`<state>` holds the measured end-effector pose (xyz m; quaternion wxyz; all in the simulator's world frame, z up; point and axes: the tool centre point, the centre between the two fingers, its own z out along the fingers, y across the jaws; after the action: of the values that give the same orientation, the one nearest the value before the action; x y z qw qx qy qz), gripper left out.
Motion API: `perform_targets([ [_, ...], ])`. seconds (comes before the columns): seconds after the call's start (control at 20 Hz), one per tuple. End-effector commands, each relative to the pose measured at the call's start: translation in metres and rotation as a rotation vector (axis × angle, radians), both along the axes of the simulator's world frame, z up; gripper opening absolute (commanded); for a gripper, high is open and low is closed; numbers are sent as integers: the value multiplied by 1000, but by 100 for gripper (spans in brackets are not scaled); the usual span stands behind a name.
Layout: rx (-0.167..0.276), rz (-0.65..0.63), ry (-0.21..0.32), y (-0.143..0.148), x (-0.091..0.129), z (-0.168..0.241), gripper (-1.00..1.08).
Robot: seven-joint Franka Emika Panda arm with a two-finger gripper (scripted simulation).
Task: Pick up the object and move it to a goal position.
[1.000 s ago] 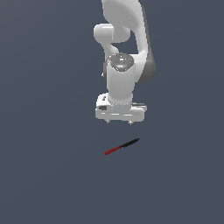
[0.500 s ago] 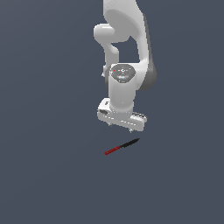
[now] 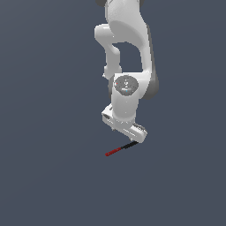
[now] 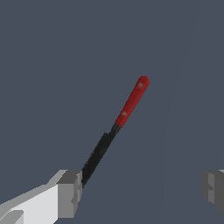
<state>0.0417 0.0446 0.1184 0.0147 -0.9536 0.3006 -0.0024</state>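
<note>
The knife [image 4: 117, 127] lies flat on the dark surface [image 3: 53, 176], red handle toward the exterior view's left. I see my gripper [image 4: 142, 192] just above its black blade tip, fingers [image 4: 70, 192] spread wide, one beside the tip, nothing between them.

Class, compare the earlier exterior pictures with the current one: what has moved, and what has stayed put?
The hand has come down and tilted, so it now hangs just over the knife's black blade end. Its fingers stand apart and hold nothing. The knife itself has stayed where it lay, red handle toward the exterior view's left.
</note>
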Motion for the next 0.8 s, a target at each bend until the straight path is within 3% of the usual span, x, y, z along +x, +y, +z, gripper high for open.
perform_targets([
  [0.0,-1,-68,4,2,3,-7,100],
  [0.75,-15,-437,19,11,19,-46,100],
])
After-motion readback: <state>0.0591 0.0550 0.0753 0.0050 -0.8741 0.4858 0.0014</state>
